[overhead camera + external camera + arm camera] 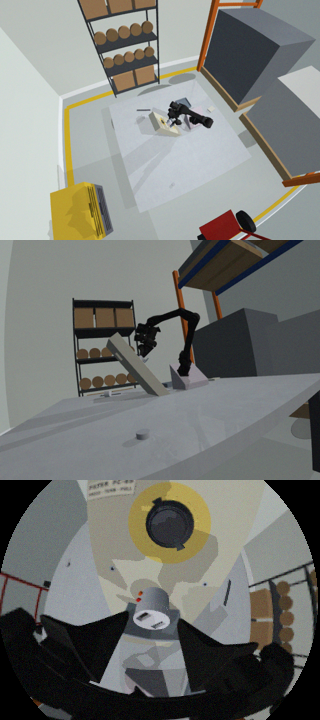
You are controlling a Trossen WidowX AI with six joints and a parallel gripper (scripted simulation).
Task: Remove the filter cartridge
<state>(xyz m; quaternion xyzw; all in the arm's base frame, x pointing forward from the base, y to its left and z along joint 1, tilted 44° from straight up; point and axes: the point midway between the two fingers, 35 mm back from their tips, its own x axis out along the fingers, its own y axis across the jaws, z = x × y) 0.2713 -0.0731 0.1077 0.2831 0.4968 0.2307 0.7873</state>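
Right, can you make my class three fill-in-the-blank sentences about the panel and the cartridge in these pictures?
1. The ring around the cartridge's hole is coloured ___.
2. The cartridge has already been taken out of the ___.
3. The panel does not lie flat on the table; it stands ___.

Missing words: yellow; panel; tilted.
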